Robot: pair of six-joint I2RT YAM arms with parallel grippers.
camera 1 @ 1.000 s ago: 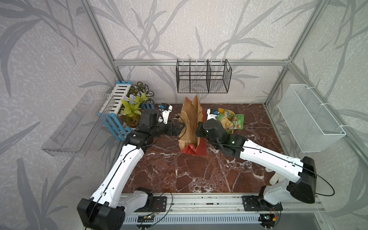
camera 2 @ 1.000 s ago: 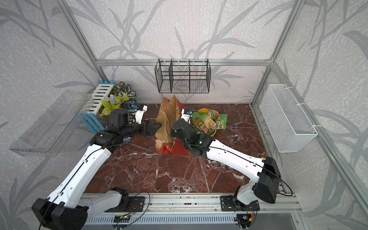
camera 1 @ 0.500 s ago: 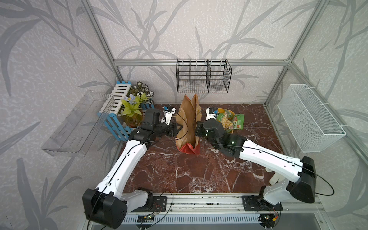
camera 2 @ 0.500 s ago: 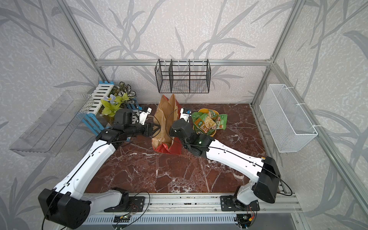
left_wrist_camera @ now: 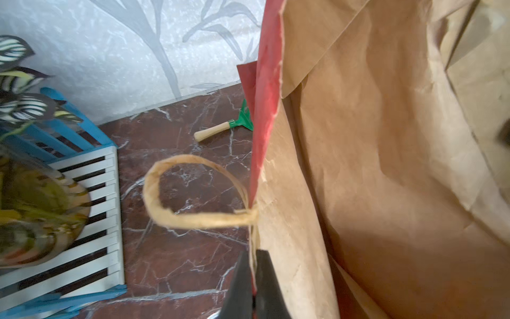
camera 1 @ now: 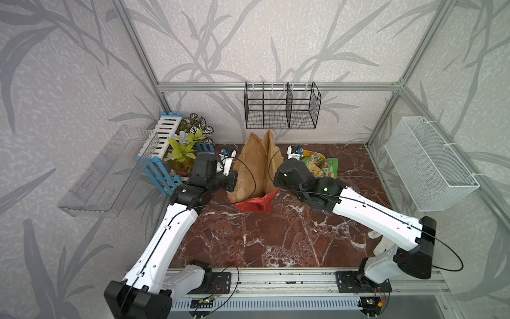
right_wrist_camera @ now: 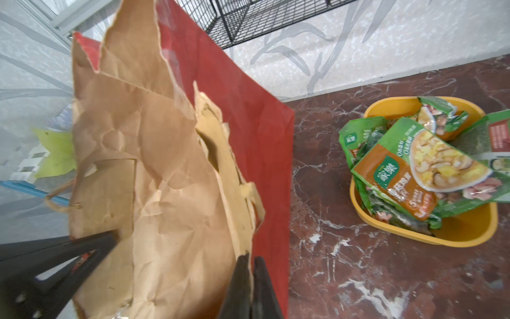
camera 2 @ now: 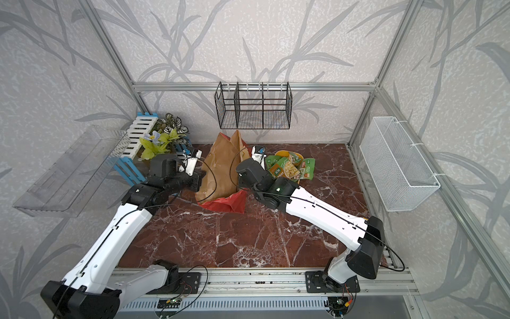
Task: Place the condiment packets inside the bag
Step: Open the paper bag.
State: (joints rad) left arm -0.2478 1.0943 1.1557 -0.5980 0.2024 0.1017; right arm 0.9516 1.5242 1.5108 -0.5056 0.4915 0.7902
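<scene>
The left gripper point(left_wrist_camera: 253, 265) and the right gripper point(right_wrist_camera: 249, 262) each pinch a rim of the bag point(camera 1: 254, 149), upright near the back edge of the bench point(camera 1: 276, 237). The condiment packets point(right_wrist_camera: 419, 171) lie heaped in a yellow tub point(right_wrist_camera: 463, 229) just beside it.

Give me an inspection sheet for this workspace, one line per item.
Surface: marble tabletop, nothing seen spilled.
Job's things: bag stands with its mouth up, pinched at two rims; condiment packets piled in the yellow tub beside it.
Clutter: green rake near the back wall; potted plants and blue-and-white fence in the far corner.
Grippers: left gripper shut on the bag's rim by a handle; right gripper shut on the opposite rim.
Cables: a black cable arcs in front of the bag.
Surroundings: black wire basket on the back wall; white mesh basket and clear shelf on the side walls.
</scene>
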